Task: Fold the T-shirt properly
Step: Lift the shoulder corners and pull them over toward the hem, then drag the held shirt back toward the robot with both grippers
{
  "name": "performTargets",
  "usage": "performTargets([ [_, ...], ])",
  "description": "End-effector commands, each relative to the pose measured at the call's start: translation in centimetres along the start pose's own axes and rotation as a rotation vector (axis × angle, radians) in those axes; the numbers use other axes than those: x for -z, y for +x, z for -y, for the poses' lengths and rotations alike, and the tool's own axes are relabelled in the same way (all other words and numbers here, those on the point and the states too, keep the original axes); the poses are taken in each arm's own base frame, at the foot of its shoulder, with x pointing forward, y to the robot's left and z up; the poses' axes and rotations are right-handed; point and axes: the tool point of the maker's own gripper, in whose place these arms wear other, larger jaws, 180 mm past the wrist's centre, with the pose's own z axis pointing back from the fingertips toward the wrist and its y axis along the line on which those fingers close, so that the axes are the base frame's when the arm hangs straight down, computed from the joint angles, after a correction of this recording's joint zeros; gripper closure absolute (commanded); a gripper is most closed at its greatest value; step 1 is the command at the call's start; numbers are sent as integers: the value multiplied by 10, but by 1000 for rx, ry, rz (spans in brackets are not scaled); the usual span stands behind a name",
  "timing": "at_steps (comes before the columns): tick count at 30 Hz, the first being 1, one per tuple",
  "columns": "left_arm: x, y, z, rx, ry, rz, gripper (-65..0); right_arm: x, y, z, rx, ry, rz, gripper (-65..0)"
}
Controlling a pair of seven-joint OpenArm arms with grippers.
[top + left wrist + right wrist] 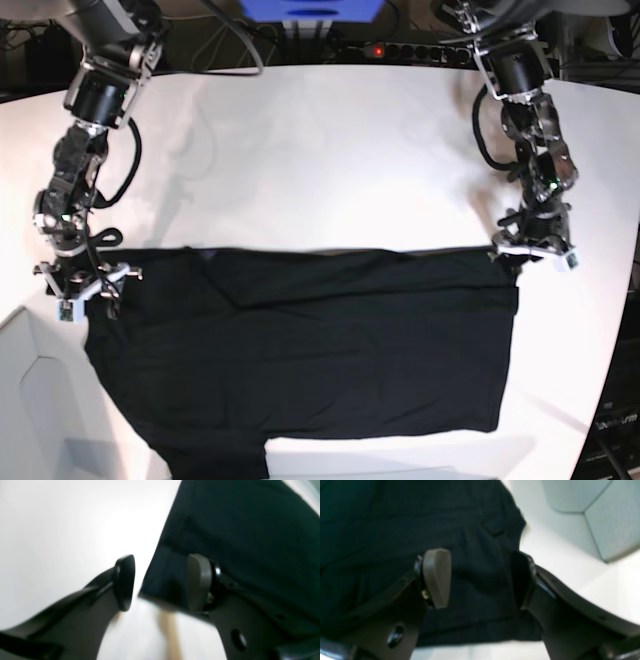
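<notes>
T-shirt (330, 340): black cloth, matt, soft, faint creases and stitched hems seen in the wrist views. Worktop (320, 160): white, smooth, a slight sheen noted where light falls. Left gripper (160, 582): hard dark plastic, one pad glossy black, the other dull grey and rubbery-looking. Right gripper (480, 577): same finish, a grey matt pad facing a black one. Arm joints in the base view: bare metal and black cabling.

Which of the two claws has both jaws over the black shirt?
The right gripper: both jaws hang over the T-shirt. The left gripper straddles its edge.
</notes>
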Motion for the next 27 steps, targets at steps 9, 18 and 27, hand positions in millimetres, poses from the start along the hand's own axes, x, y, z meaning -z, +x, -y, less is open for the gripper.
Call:
performTargets([
  [9, 14, -4, -6, -30, 11, -10, -322, -14, 15, 39, 6, -79, 63, -388],
  [18, 20, -25, 7, -6, -19, -70, -90, -17, -13, 81, 12, -139, -19, -388],
  [27, 21, -27, 8, 3, -18, -75, 0, -6, -56, 89, 76, -132, -134, -388],
])
